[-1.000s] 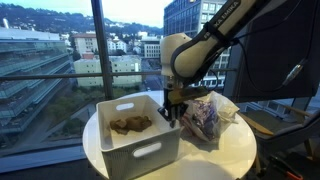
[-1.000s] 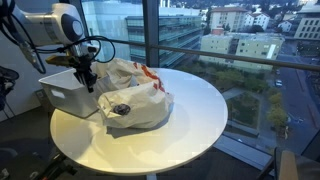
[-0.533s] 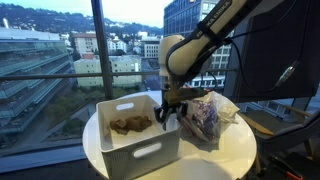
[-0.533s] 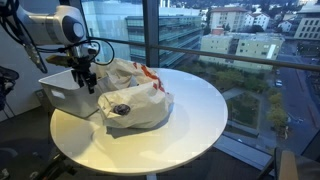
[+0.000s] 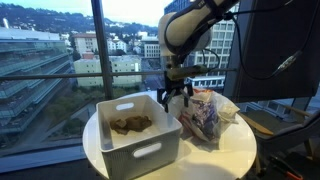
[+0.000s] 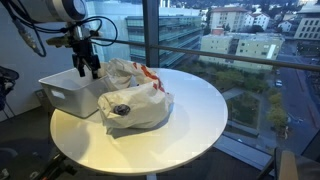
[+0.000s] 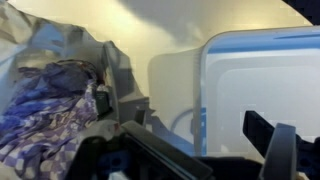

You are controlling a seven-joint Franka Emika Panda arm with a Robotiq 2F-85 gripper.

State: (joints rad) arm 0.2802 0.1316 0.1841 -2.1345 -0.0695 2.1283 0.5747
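White rectangular plastic bin (image 5: 150,150) sat nearest on the round white tabletop (image 5: 215,157), with a brown crumpled lump (image 5: 130,125) inside. Above its far rim, just beside the crumpled white plastic bag (image 5: 205,118), the pincer (image 5: 173,98) hung with fingers spread, gripping nothing. Judged: between grasps. Any descent would need to clear both bin wall and bag.

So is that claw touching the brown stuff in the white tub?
Apart. In an exterior view the gripper hangs by the far corner of the tub, well clear of the brown stuff inside it.

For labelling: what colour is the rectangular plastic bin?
White bin, best in an exterior view.
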